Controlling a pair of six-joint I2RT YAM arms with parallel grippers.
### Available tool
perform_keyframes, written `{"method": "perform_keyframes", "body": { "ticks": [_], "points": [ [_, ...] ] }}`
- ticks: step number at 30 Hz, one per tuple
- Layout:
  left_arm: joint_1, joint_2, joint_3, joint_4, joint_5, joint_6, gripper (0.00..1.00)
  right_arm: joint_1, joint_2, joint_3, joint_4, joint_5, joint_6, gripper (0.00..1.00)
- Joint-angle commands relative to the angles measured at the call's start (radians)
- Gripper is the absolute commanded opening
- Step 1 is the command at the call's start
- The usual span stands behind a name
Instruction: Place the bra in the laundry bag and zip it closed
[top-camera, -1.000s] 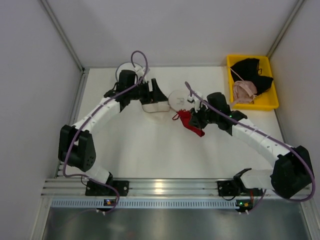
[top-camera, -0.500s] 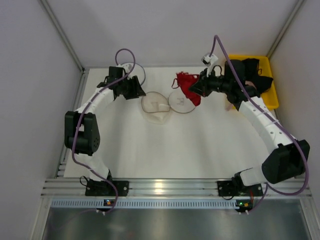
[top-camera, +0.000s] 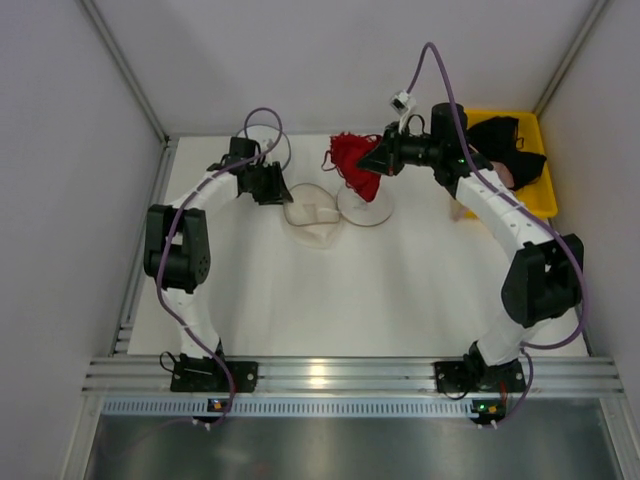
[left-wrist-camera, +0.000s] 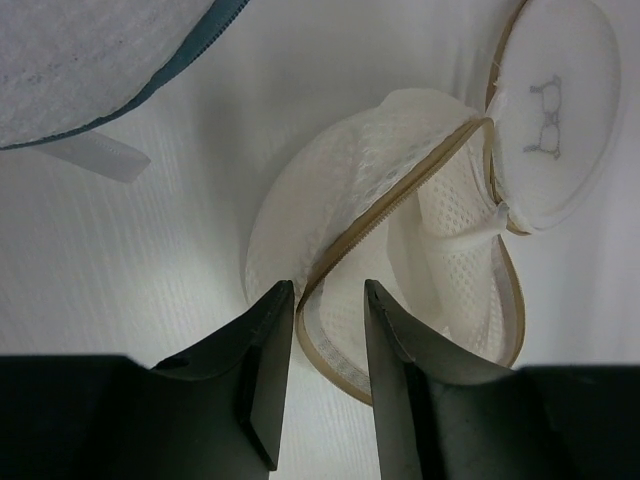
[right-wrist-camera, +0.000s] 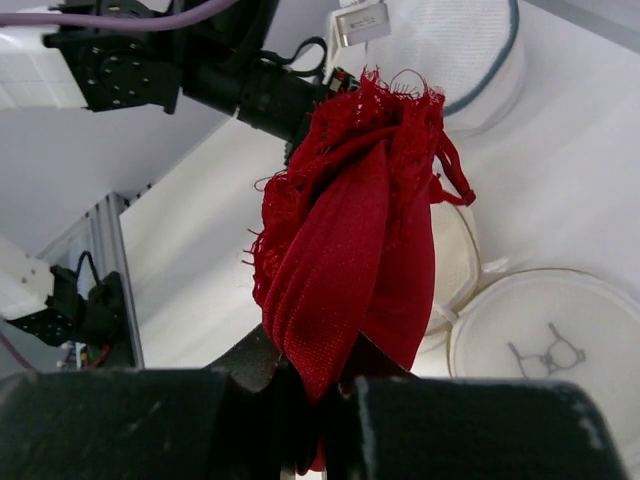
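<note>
The red lace bra (top-camera: 352, 165) hangs bunched from my right gripper (top-camera: 378, 160), which is shut on it above the back of the table; in the right wrist view the bra (right-wrist-camera: 350, 230) fills the middle, pinched at the gripper (right-wrist-camera: 320, 400). The laundry bag (top-camera: 312, 215) lies unzipped below, its round lid (left-wrist-camera: 550, 100) with the dark mark folded aside to the right. My left gripper (left-wrist-camera: 325, 290) sits low at the bag's left side (top-camera: 278, 190). Its jaws stand a little apart, and the tan zipper rim (left-wrist-camera: 400, 205) passes between them.
A second round mesh bag with a dark teal rim (left-wrist-camera: 100, 60) lies just behind the left gripper, also seen in the right wrist view (right-wrist-camera: 460, 50). A yellow bin (top-camera: 545, 205) at the back right holds a black garment (top-camera: 505, 135). White walls close in the table.
The right arm has carried the bra up from the table's middle toward the back, over the bag's lid. The left gripper drew back to the bag's left edge and its jaws narrowed.
</note>
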Motion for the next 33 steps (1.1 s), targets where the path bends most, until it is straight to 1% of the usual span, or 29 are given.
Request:
{"method": "perform_keyframes", "body": {
  "ticks": [1, 5, 6, 8, 9, 11, 13, 14, 15, 18, 19, 20, 22, 24, 25, 29, 33],
  "points": [
    [-0.001, 0.0, 0.015, 0.008, 0.018, 0.019, 0.39, -0.004, 0.007, 0.061, 0.154, -0.103, 0.072, 0.0],
    [-0.001, 0.0, 0.001, 0.008, 0.015, 0.018, 0.4, 0.0, 0.016, 0.055, 0.161, -0.121, 0.098, 0.0],
    [-0.001, 0.0, -0.004, 0.008, 0.027, 0.018, 0.36, -0.001, 0.013, 0.051, 0.167, -0.12, 0.1, 0.0],
    [-0.001, 0.005, -0.007, 0.006, 0.06, 0.012, 0.26, 0.0, 0.006, 0.031, 0.197, -0.111, 0.12, 0.0],
    [-0.002, 0.012, -0.011, 0.006, 0.099, 0.007, 0.2, 0.003, 0.003, 0.021, 0.255, -0.097, 0.136, 0.0],
    [-0.004, 0.012, -0.023, 0.006, 0.126, -0.007, 0.14, 0.005, 0.006, 0.0, 0.323, -0.077, 0.19, 0.0],
    [-0.005, 0.003, -0.043, 0.005, 0.154, -0.016, 0.04, 0.013, 0.022, -0.003, 0.413, -0.057, 0.225, 0.0],
    [-0.005, -0.006, -0.048, 0.002, 0.162, -0.019, 0.0, 0.016, 0.03, -0.003, 0.443, -0.037, 0.261, 0.0],
    [-0.005, -0.009, -0.057, 0.0, 0.172, -0.024, 0.0, 0.022, 0.05, -0.002, 0.505, -0.029, 0.281, 0.0],
    [-0.004, -0.029, -0.063, 0.0, 0.246, -0.045, 0.0, 0.042, 0.093, -0.014, 0.591, 0.02, 0.373, 0.0],
    [-0.002, -0.032, -0.065, 0.0, 0.289, -0.065, 0.0, 0.048, 0.102, -0.032, 0.655, 0.031, 0.399, 0.0],
    [-0.001, -0.037, -0.065, 0.0, 0.306, -0.079, 0.0, 0.054, 0.111, -0.045, 0.688, 0.063, 0.444, 0.0],
    [0.005, -0.04, -0.066, 0.002, 0.337, -0.112, 0.0, 0.078, 0.14, -0.093, 0.742, 0.095, 0.482, 0.0],
    [0.012, -0.038, -0.066, 0.002, 0.381, -0.126, 0.0, 0.104, 0.159, -0.132, 0.806, 0.147, 0.491, 0.0],
    [0.013, -0.038, -0.066, 0.002, 0.39, -0.13, 0.0, 0.114, 0.163, -0.176, 0.858, 0.164, 0.485, 0.0],
    [0.019, -0.031, -0.066, 0.006, 0.423, -0.146, 0.0, 0.152, 0.213, -0.27, 0.961, 0.224, 0.492, 0.0],
    [0.025, -0.021, -0.059, 0.02, 0.442, -0.159, 0.0, 0.189, 0.303, -0.324, 1.009, 0.245, 0.526, 0.0]
  ]
}}
